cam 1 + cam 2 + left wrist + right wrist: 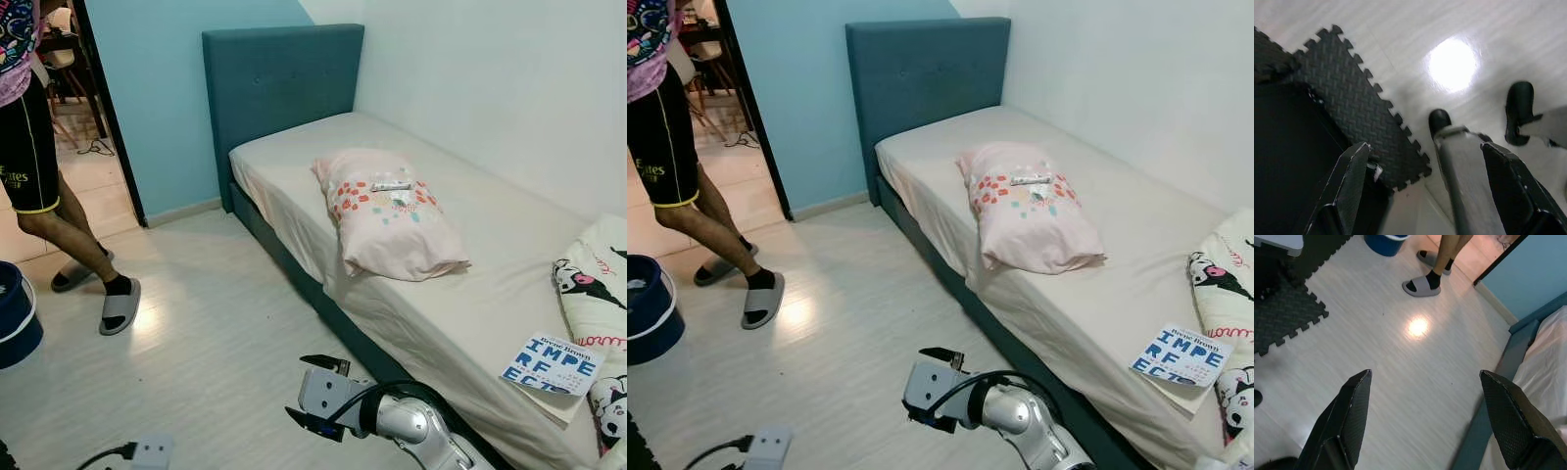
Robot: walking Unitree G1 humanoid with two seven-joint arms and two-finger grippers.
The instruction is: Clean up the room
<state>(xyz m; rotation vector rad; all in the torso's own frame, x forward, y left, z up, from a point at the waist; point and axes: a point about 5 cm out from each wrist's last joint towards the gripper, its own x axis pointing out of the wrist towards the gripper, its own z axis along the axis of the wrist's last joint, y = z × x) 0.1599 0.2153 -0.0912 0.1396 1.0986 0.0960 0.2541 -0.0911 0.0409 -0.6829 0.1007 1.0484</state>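
Note:
My right gripper (pixel 312 394) hangs open over the pale floor beside the bed, with nothing between its fingers (pixel 1349 423). On the bed (pixel 460 294) lies a pink patterned pillow (pixel 392 220) with a small white object (pixel 392 186) on top. A book with blue lettering (pixel 552 364) rests near the bed's foot, beside a cartoon-print blanket (pixel 600 284). My left gripper (pixel 1425 196) is open too, low over the floor by a dark foam mat (pixel 1352 98), with a grey leg-like part (pixel 1462 181) beyond its fingers.
A person in black shorts and grey slippers (pixel 120 305) stands by the doorway at the left. A blue bucket (pixel 15 313) sits at the left edge. A white boxy part of my left gripper, with a black cable (pixel 149 451), is above the floor. The teal headboard (pixel 284 73) stands against the blue wall.

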